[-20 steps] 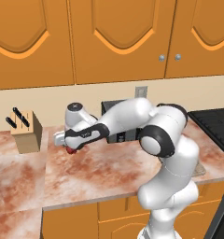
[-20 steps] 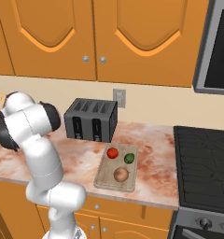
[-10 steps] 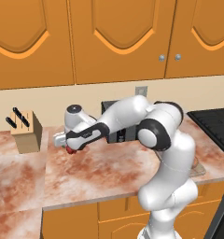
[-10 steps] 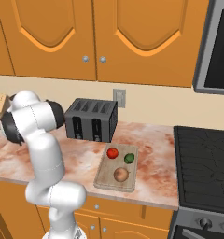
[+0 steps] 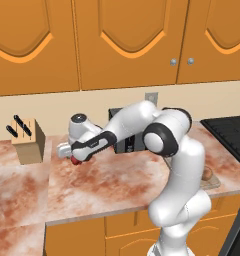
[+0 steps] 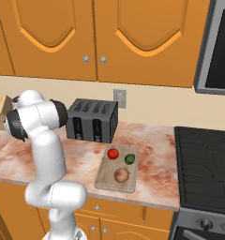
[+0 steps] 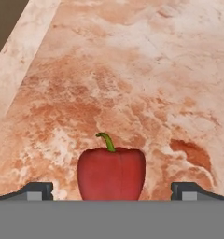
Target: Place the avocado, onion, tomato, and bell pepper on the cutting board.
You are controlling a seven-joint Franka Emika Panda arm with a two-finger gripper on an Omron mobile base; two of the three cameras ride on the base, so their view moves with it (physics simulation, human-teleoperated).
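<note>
Gripper [image 7: 111,191] was spread wide, a finger on each side of the bell pepper [image 7: 111,173], gripping nothing. Pepper lay on its side on the countertop [image 7: 132,84], long axis horizontal, green stem toward the top and curling left in the hand view. From the left base view it sat beside the knife block [image 5: 27,141]. Tomato [image 6: 113,153], avocado [image 6: 130,159] and onion [image 6: 121,175] lay on the cutting board [image 6: 105,180], right of the toaster [image 6: 93,119].
</note>
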